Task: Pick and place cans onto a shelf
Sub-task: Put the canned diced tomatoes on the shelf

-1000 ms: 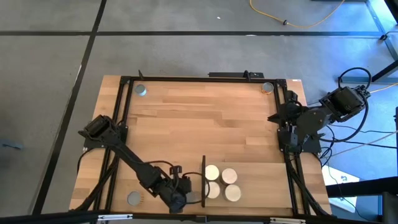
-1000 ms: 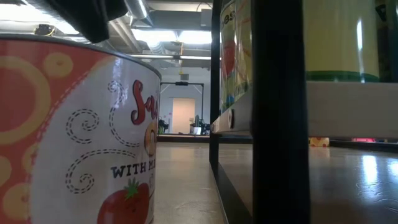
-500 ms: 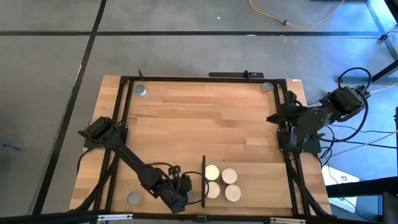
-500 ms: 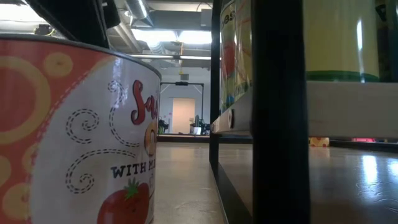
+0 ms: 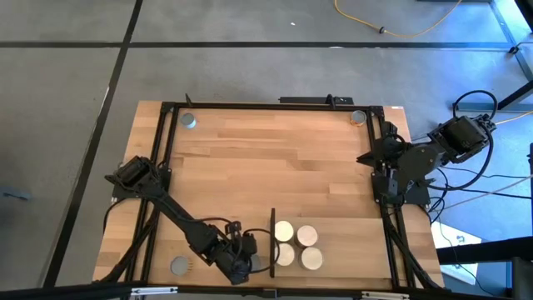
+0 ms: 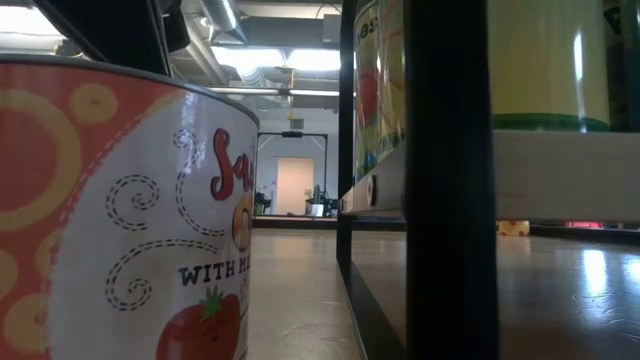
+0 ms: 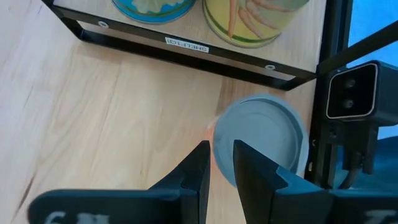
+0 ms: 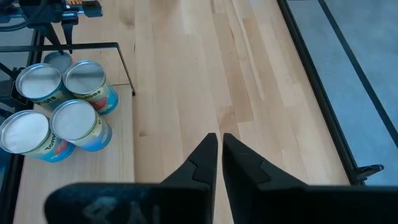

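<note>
The shelf, a light-wood panel with a black upright (image 5: 273, 239), lies near the table's near edge and carries several pale-topped cans (image 5: 306, 237), standing upright on their bases. They also show in the right wrist view (image 8: 62, 112). A grey-topped can (image 7: 264, 140) with a red tomato label (image 6: 120, 220) stands on the table just left of the upright, at the near edge. My left gripper (image 7: 221, 152) hovers over that can's rim, fingers almost together and empty. My right gripper (image 8: 219, 140) waits shut at the table's right edge (image 5: 366, 156).
Loose grey-topped cans stand at the far left corner (image 5: 189, 122), the far right corner (image 5: 358, 118) and the near left (image 5: 179, 267). A black camera mount (image 7: 351, 99) stands right beside the near can. A black frame (image 5: 250, 106) borders the table.
In the low view the dark shape of my left gripper above the tomato can has shifted a little and now fills more of the top left corner. The can and the shelf have stayed where they were.
</note>
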{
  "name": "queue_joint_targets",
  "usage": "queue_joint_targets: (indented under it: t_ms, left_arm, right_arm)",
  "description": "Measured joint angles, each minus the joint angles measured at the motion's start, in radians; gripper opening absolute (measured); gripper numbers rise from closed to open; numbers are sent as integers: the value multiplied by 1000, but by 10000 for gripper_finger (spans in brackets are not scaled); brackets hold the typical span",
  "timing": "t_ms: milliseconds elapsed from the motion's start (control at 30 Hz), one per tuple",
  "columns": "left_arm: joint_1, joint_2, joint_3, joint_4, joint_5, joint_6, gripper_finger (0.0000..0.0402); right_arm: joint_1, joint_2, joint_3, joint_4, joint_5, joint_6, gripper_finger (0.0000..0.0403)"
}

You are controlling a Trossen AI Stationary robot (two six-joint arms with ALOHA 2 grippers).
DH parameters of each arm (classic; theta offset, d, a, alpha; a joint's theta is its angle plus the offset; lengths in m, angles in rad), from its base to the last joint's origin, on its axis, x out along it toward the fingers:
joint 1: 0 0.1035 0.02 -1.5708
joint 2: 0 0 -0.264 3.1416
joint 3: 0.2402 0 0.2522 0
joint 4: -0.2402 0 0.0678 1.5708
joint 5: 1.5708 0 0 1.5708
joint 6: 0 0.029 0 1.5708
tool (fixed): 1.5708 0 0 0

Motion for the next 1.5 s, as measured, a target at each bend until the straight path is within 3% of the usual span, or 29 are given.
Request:
queue_joint_targets:
  t_ms: [400, 1500]
  left_arm:
    - [2, 15, 1, 6, -8, -22, 63]
    - [9, 72, 2, 35, 93, -73, 60]
  right_arm:
    - [0, 0, 0, 1, 0, 0, 28]
    - [0, 0, 0, 9, 0, 3, 28]
